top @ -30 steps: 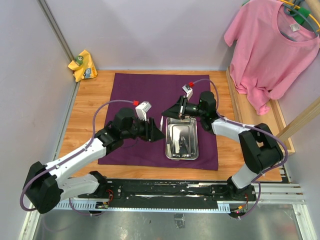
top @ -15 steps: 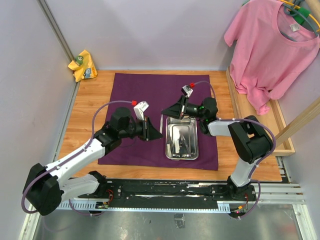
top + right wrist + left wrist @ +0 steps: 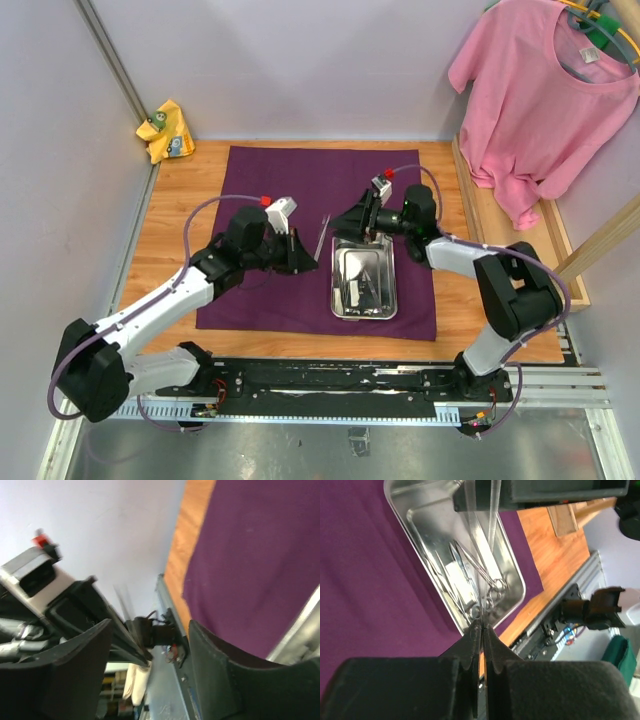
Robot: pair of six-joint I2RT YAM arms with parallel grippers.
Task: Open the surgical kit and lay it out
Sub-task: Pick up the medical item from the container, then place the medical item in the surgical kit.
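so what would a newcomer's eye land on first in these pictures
First, the left gripper, shut on slim metal forceps and holding them up over the dark purple cloth, just left of the shiny steel tray. The right gripper stands open at the tray's far end, and more instruments lie in the tray. A pink T-shirt hangs at the far right.

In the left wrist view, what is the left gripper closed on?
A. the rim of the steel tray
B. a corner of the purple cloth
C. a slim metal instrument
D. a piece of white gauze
C: the left gripper has its jaws shut on the slim metal forceps, whose two thin blades stick out from between them.
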